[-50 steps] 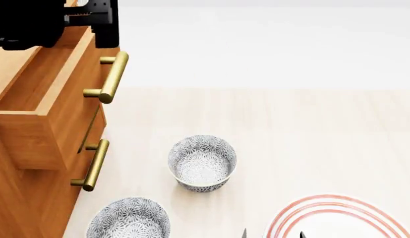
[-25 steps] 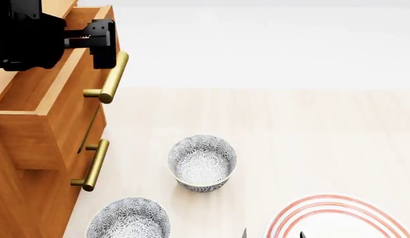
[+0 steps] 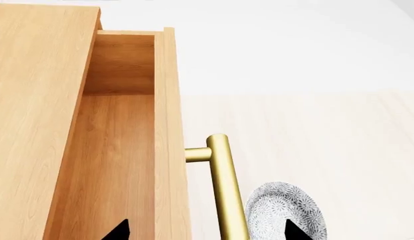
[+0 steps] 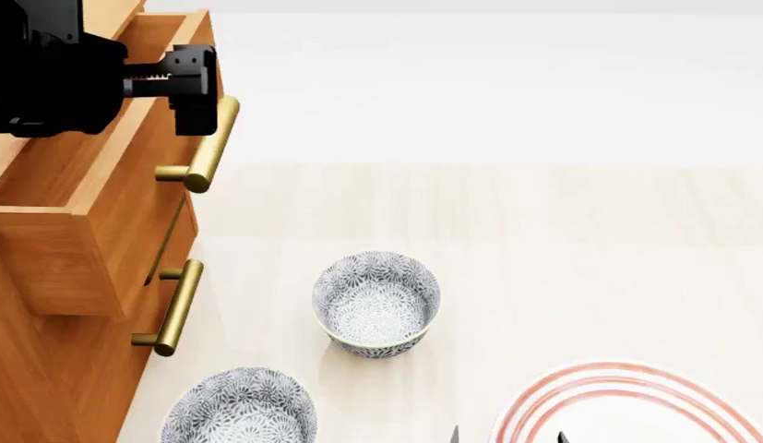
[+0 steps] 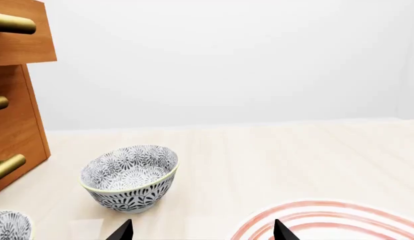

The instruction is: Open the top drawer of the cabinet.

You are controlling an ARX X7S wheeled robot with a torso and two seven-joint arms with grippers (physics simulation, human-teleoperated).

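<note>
Red-ringed plate [image 4: 627, 406] cut by frame edge; right tool [image 5: 201, 231] mostly out of frame.

The left end effector [image 4: 190, 88] hovers raised with jaws apart; the right end effector [image 5: 201, 231] sits low, fingers spread.

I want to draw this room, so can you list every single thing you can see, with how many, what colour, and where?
cabinet: one, orange-brown wood, at the left edge of the head view.
top drawer: one, orange-brown with a lighter inside, pulled out of the cabinet.
brass handles: three, gold, one on each drawer front.
patterned bowls: two, grey and white, on the floor beside the cabinet.
plate: one, white with red rings, at the lower right, partly out of view.
floor: pale wood.
left end effector: black, open, above the top drawer's handle.
right end effector: black tips, open, low over the plate.
</note>
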